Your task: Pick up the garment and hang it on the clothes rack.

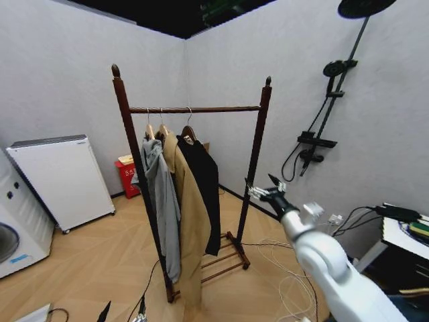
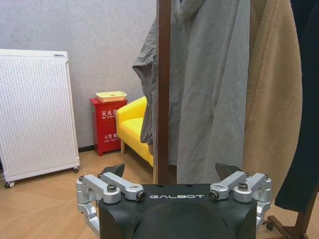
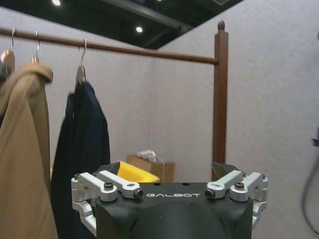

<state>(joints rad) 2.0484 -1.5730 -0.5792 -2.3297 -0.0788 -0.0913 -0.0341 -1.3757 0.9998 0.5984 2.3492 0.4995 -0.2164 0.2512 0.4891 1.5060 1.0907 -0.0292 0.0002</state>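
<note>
The garment (image 1: 204, 181), a long black coat on a wooden hanger, hangs from the top bar of the clothes rack (image 1: 194, 109), beside a tan coat (image 1: 190, 208) and a grey hooded jacket (image 1: 161, 201). My right gripper (image 1: 265, 188) is open and empty, held in the air just right of the rack's right post and apart from the coat. In the right wrist view the right gripper (image 3: 167, 167) faces the garment (image 3: 84, 144) and the rack post (image 3: 220, 99). My left gripper (image 2: 172, 172) is open and empty, low in front of the rack's left post (image 2: 163, 74), with the garment (image 2: 306, 99) at the edge.
A white appliance (image 1: 64, 178) and a washing machine (image 1: 13, 235) stand at the left wall. A red box (image 1: 126, 176) and a yellow sofa (image 2: 132, 127) sit behind the rack. A shower fixture (image 1: 322, 134) is on the right wall. Cables (image 1: 281, 261) lie on the floor, with a table (image 1: 402, 231) at the right.
</note>
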